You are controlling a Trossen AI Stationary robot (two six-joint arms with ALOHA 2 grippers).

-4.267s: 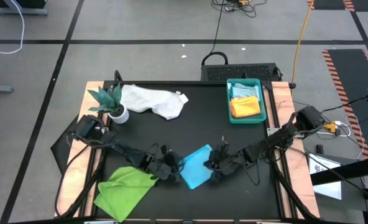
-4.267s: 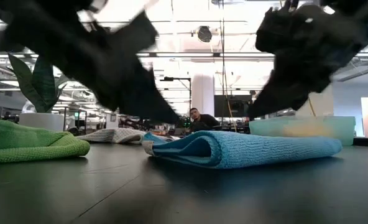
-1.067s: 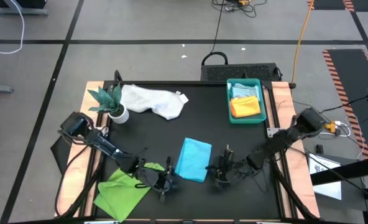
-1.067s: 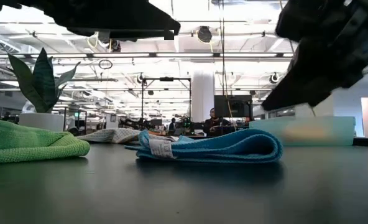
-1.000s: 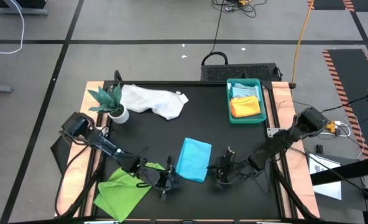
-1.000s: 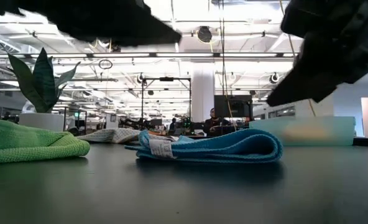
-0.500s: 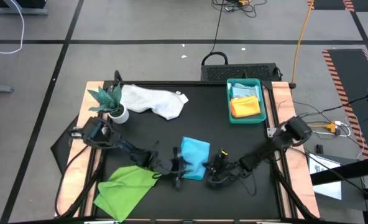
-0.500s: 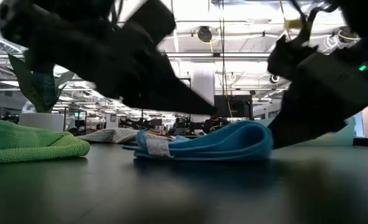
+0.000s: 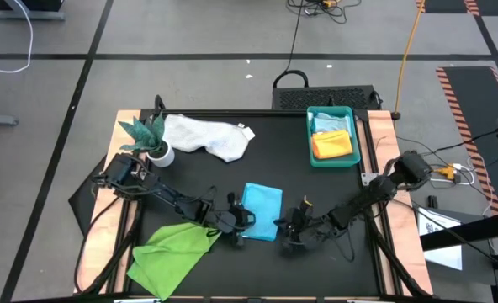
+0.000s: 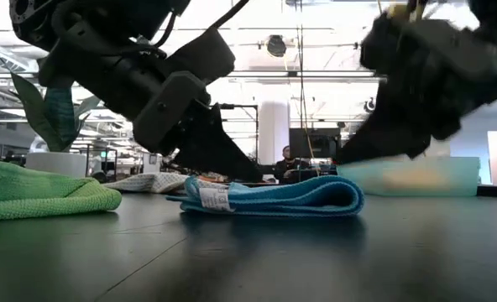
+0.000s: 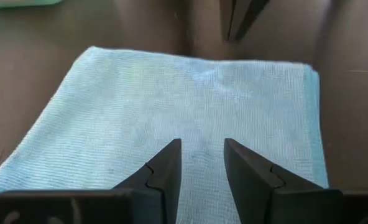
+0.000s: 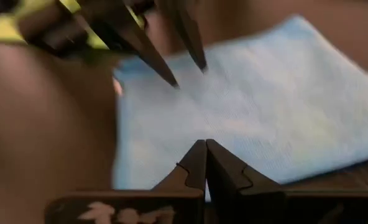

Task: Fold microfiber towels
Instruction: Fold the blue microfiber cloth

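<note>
The bright turquoise-blue towel (image 9: 262, 212) lies folded flat on the black table, its white tag (image 10: 215, 199) toward the near side. My left gripper (image 9: 240, 220) stands open over the towel's left edge, fingers apart above the cloth (image 11: 202, 144). My right gripper (image 9: 285, 227) is shut, with its tips at the towel's right edge (image 12: 204, 144). The lime green towel (image 9: 173, 252) lies crumpled at the near left. The white-grey towel (image 9: 207, 139) lies at the far left. My left gripper slants down from the table's left over the towel's left edge. One fingertip (image 10: 244, 174) comes down to the top layer (image 11: 196, 112); I cannot tell whether it touches. My right gripper's shut tips slant down from the table's right at the folded right edge (image 12: 246, 158). I cannot tell whether they touch it.
A teal tray (image 9: 310, 139) at the far right holds the pale blue towel (image 9: 329, 124) and the orange towel (image 9: 333, 146). A small plant in a white pot (image 9: 152, 139) stands at the far left. Bare black table lies between the turquoise-blue towel and the tray.
My left gripper has gone from beside the green towel toward the table's right and far side, coming down over the turquoise-blue towel's left edge and rolling. My right gripper has closed in on the right edge. The towel's right fold bulged up, then settled flatter.
</note>
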